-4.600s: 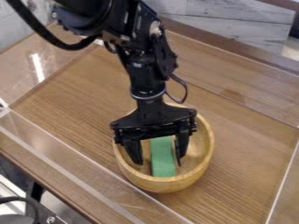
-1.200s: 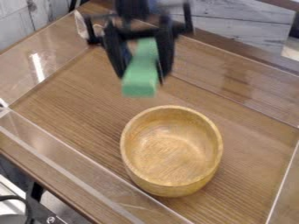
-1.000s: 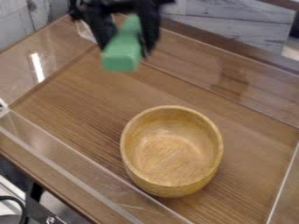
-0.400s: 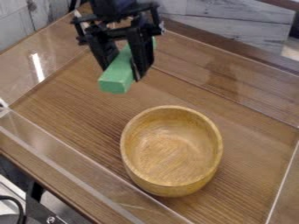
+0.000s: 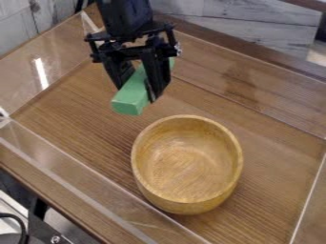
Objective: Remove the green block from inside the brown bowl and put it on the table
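The arm reaches down — fingers [image 5: 158, 83] closed on the green block [image 5: 130, 98].

1 blk robot arm [image 5: 133, 29] w/ 1 gripper [image 5: 133, 84], 1 grn block [image 5: 130, 93], 1 brn bowl [image 5: 188, 164], 1 wood table [image 5: 76, 119], all seen in 1 cam view

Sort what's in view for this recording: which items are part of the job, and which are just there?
Part of the job:
- green block, shut in the gripper
- brown bowl, with nothing in it
- table, where the block should end up

Just there:
- black cable at the lower left corner
- clear wall along the table's edge
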`<state>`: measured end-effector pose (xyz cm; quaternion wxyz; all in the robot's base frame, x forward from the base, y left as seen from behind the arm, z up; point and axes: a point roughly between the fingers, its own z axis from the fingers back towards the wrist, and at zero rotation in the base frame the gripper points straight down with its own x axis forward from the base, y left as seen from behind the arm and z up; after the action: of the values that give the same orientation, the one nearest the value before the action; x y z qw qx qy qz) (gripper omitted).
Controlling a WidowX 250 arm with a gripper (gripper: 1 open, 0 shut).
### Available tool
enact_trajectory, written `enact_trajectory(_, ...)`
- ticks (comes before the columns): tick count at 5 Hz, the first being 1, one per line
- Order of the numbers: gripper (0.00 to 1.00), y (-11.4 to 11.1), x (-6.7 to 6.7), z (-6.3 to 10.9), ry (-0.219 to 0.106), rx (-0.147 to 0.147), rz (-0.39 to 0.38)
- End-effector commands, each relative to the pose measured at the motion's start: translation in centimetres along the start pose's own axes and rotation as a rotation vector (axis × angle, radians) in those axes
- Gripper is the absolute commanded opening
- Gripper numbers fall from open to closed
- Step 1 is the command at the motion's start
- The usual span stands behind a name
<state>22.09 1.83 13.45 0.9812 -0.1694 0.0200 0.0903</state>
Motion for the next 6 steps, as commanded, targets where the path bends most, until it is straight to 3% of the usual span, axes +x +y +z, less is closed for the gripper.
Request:
enact_trajectory(1, 0.0, -0.5, 0.6, 0.4, -0.041, -0.002, -0.047)
enact_trajectory(6, 0.0, -0.4, 1.4, -0.8, -0.07, -0.008, -0.135)
